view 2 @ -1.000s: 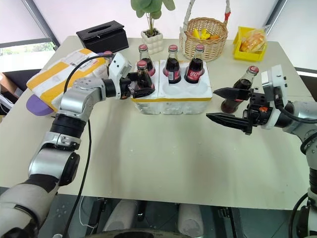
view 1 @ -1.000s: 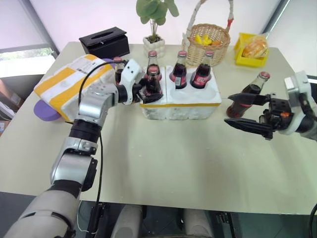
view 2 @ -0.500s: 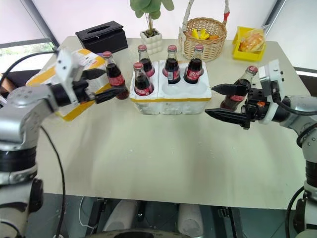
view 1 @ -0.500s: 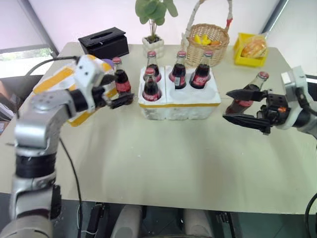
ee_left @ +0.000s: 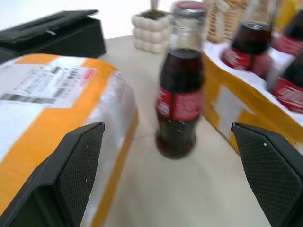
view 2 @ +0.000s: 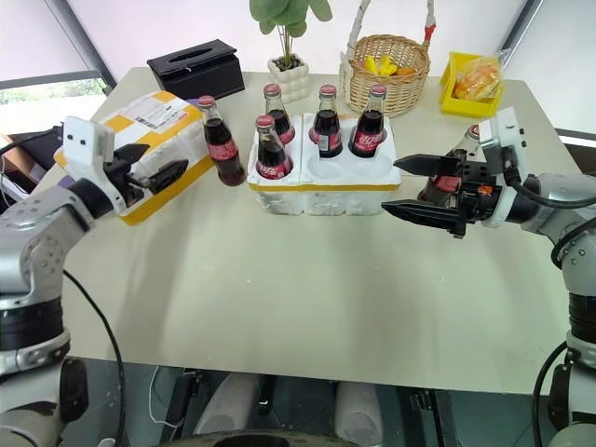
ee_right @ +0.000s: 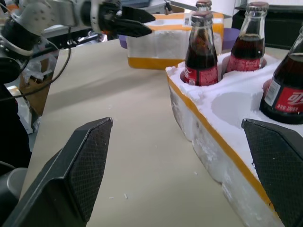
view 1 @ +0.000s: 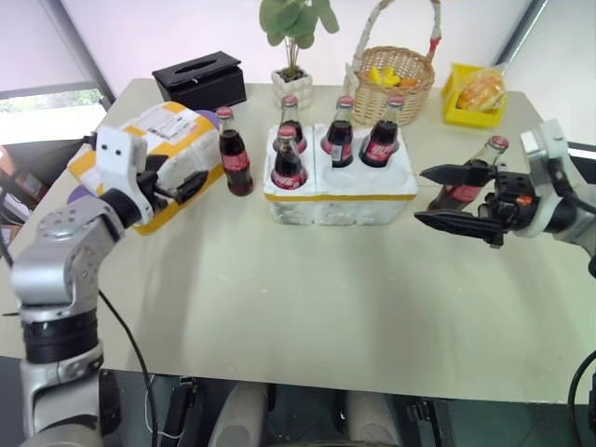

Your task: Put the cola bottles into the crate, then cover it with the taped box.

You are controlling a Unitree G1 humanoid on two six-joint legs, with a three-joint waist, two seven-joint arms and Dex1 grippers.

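The white crate (view 1: 340,191) with its yellow band sits mid-table. Several cola bottles (view 1: 339,133) stand in its wells. One more cola bottle (view 1: 233,153) stands on the table just left of the crate, and another (view 1: 471,175) stands to its right. The taped box (view 1: 149,149) lies at the left. My left gripper (view 1: 186,179) is open and empty in front of that box, pointing at the loose left bottle (ee_left: 180,94) from a short way off. My right gripper (view 1: 421,196) is open and empty, level, in front of the right bottle and beside the crate's right end.
A black tissue box (view 1: 198,79), a potted plant (view 1: 293,37), a wicker basket (view 1: 391,79) and a yellow tray (view 1: 475,93) line the far edge. A purple item (view 1: 79,196) pokes out from under the taped box. Bare tabletop lies in front of the crate.
My left gripper has drawn away from the bottle in the crate's front-left well and swung left, to in front of the taped box. The right gripper has stayed put.
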